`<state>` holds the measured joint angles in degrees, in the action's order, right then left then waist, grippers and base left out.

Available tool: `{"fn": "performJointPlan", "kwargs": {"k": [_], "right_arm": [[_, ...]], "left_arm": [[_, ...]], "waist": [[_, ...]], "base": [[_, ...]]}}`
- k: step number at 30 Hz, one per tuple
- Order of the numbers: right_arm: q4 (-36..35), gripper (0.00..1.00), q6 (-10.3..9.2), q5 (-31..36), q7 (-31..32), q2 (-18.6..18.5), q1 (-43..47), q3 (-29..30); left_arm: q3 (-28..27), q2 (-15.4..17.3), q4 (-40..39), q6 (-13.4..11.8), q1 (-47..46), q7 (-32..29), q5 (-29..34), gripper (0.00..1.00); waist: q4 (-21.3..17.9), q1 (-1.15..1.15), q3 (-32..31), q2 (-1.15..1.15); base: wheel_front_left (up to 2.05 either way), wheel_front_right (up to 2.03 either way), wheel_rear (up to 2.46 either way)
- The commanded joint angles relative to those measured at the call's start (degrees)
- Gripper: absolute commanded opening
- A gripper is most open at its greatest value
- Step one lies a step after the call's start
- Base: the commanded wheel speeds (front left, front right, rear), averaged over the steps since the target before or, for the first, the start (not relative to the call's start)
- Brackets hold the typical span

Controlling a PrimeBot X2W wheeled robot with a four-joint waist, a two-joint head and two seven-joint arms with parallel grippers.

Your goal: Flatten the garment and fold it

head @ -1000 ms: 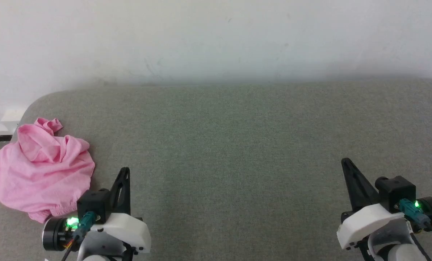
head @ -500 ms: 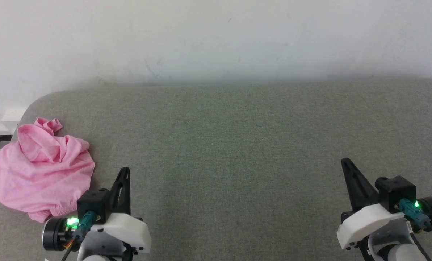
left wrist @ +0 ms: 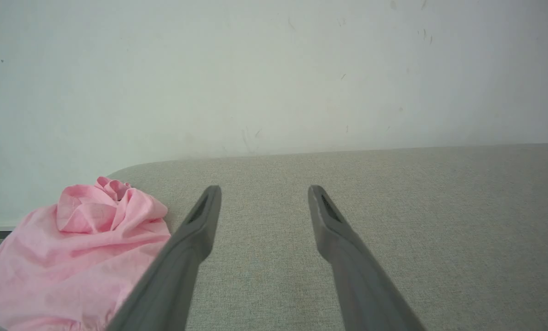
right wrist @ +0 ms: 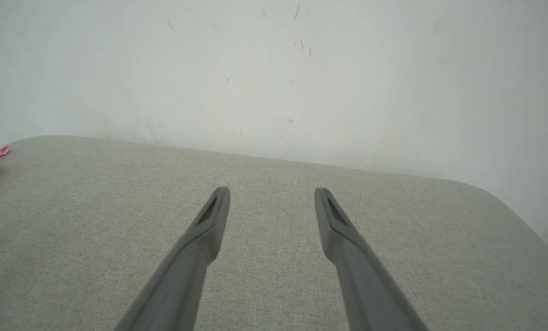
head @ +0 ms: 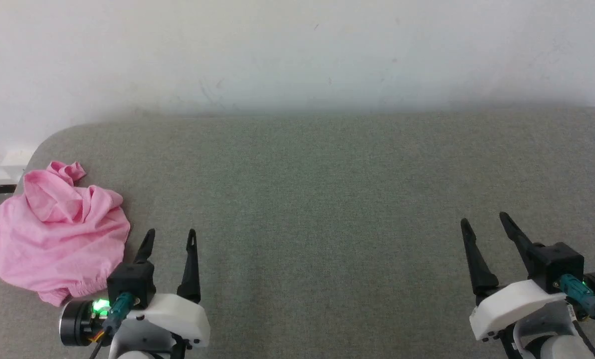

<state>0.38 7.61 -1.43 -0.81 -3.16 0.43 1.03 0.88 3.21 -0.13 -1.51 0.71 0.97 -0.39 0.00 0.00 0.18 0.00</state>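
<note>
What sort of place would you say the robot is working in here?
Probably a plain indoor test room: a grey fabric-covered surface with rounded corners against a bare scuffed white wall, a crumpled pink garment at its left edge.

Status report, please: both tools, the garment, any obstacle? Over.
Left tool open, empty. Right tool open, empty. Crumpled light-pink cloth garment at left edge of grey fabric surface, not held. No obstacle seen.

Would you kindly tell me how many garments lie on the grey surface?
1: the pink garment, crumpled at the left edge of the grey surface, beside the left gripper.
</note>
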Motion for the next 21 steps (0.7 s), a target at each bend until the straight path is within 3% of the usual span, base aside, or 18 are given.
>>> {"fn": "performJointPlan", "kwargs": {"k": [1,21], "right_arm": [[-0.4,1.0,-0.01,-0.5,-0.7,0.0,0.1,0.3],[-1.5,1.0,-0.03,-0.9,-3.1,0.1,0.6,0.9]], "left_arm": [[0.4,0.1,0.0,-0.7,-0.3,0.6,0.2,1.0],[2.7,1.3,-0.2,-4.9,-0.8,3.0,0.3,1.0]], "waist": [[0.0,0.0,0.0,0.0],[4.4,0.0,0.6,0.0]], "base": [[0.0,0.0,0.0],[0.0,0.0,0.0]]}}
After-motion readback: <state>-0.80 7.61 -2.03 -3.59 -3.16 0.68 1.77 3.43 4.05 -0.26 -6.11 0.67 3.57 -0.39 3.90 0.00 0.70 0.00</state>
